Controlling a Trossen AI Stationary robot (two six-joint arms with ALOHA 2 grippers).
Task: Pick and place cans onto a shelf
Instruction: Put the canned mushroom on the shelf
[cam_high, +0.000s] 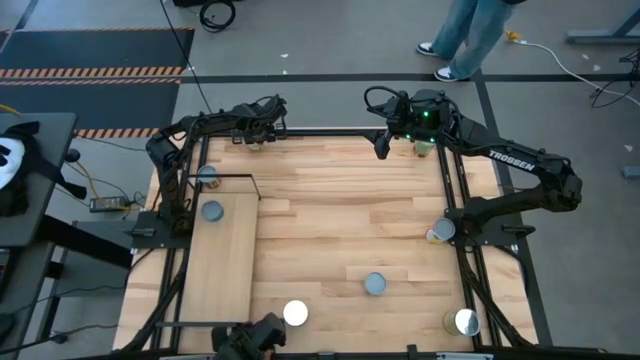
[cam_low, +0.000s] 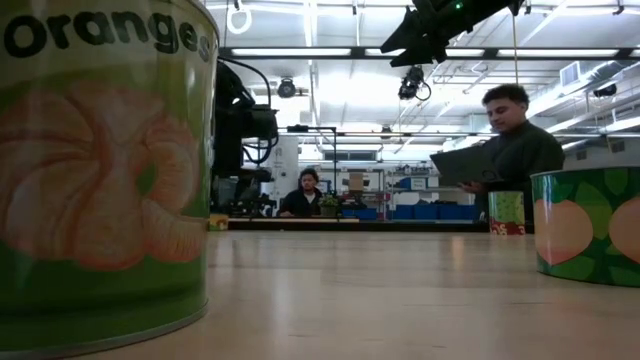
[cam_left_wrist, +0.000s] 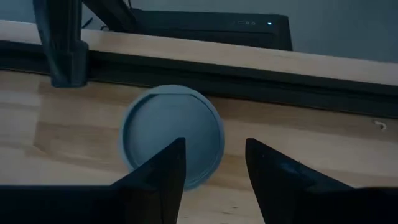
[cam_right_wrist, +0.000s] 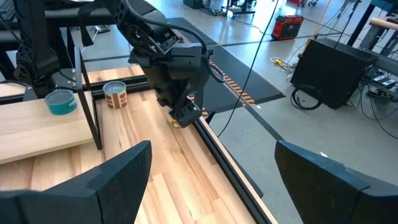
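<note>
Cans (cam_high: 375, 284): eight on view, one on shelf (cam_high: 222, 270), left of frame.
Left gripper (cam_high: 255, 135): fingers apart above a can.
Right gripper (cam_high: 384, 145): wide apart, empty.

Flat light-wood shelf board with thin black frame (cam_high: 222, 262), below-left of left gripper (cam_high: 256, 140). One small blue-topped can (cam_high: 212, 211) upright on its far end, another on the table just past the frame. Yellow-sided can (cam_left_wrist: 172, 135) directly under left gripper fingers, upright at table's far edge. Other round-topped cans (cam_high: 375, 284) upright, scattered over tabletop, well apart.
</note>
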